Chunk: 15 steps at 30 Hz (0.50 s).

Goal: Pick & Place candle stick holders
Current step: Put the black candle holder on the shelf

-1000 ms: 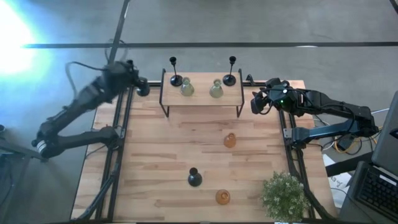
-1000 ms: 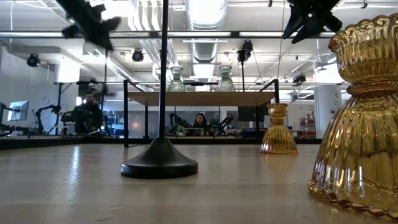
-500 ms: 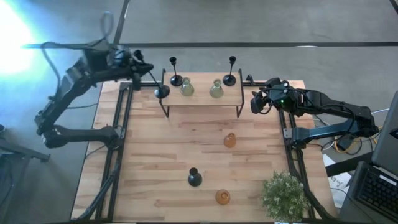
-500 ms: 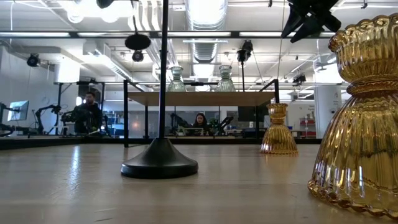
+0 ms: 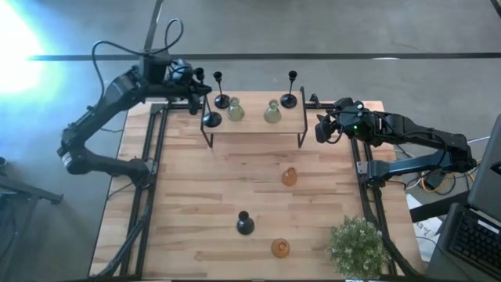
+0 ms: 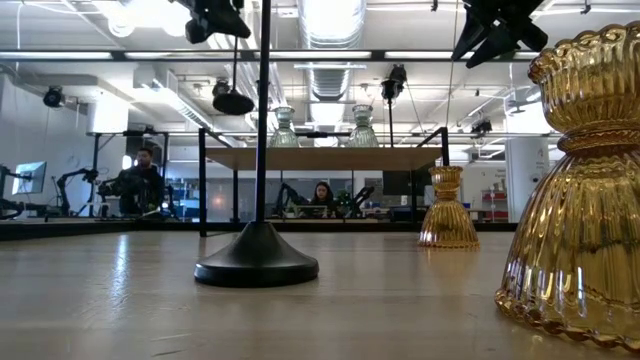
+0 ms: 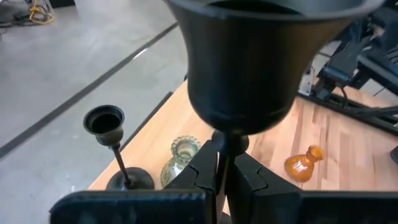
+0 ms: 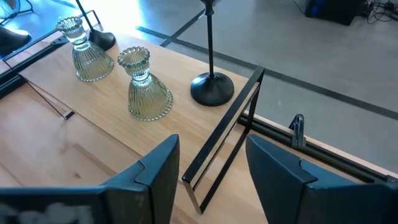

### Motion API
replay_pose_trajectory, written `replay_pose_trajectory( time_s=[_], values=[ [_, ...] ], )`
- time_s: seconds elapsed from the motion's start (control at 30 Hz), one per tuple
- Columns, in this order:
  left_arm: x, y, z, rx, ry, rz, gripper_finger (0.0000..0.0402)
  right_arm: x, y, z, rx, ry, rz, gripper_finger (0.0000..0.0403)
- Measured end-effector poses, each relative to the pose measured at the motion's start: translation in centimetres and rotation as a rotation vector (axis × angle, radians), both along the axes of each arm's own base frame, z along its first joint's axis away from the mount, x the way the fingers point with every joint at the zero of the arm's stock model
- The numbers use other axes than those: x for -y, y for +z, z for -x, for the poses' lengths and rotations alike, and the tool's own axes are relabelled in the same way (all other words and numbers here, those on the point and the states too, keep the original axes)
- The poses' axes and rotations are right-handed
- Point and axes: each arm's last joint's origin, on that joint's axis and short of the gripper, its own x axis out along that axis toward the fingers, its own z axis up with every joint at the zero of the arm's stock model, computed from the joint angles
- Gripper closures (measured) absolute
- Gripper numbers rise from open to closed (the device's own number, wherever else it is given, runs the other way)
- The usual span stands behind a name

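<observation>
- Left gripper (image 5: 193,88) raised above the far left corner of the bench (image 5: 188,196), fingers clamped on the thin stem of a black candle stick holder (image 5: 210,117).
- Held black holder hanging clear of the bench, round base over the left end of the raised shelf (image 5: 254,124), cup end up at the gripper; in the left wrist view its cup (image 7: 261,62) filling the foreground directly above the closed fingers (image 7: 205,171).
- On the shelf at the far edge of the bench: two black holders upright, one near the left end (image 5: 221,100), one near the right end (image 5: 290,99), with two pale-green glass holders (image 5: 236,111) (image 5: 272,113) side by side between them.
- Right gripper (image 5: 322,129) hovering beside the right end of the shelf near the far right corner, jaws partly open, holding nothing; pale-green glass and a black base visible ahead of it in the right wrist view.
- One amber glass holder (image 5: 290,177) on the bench right of centre, well apart from both grippers.
- Another black holder (image 5: 245,225) standing toward the near edge, around the middle.
- Second amber holder (image 5: 280,248) at the near edge, just beside a green potted plant (image 5: 358,244) in the near right corner.
</observation>
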Motion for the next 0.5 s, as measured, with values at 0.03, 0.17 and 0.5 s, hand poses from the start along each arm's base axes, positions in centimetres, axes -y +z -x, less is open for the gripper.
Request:
replay_pose_trajectory(
  time_s=[0.03, 0.17, 0.5],
  values=[
    [-0.2, -0.2, -0.2, -0.008, -0.002, 0.002, 0.0387, 0.0, 0.0, 0.0, -0.001, 0.001, 0.001, 0.0227],
    [-0.8, -0.9, -1.0, -0.044, -0.014, -0.006, 0.0387, 0.0, 0.0, 0.0, -0.001, 0.001, 0.001, 0.0231],
    [-1.0, -5.1, -1.6, -0.057, 0.047, -0.069, 0.0387, 0.0, 0.0, 0.0, -0.002, 0.002, 0.000, 0.0232]
  ],
)
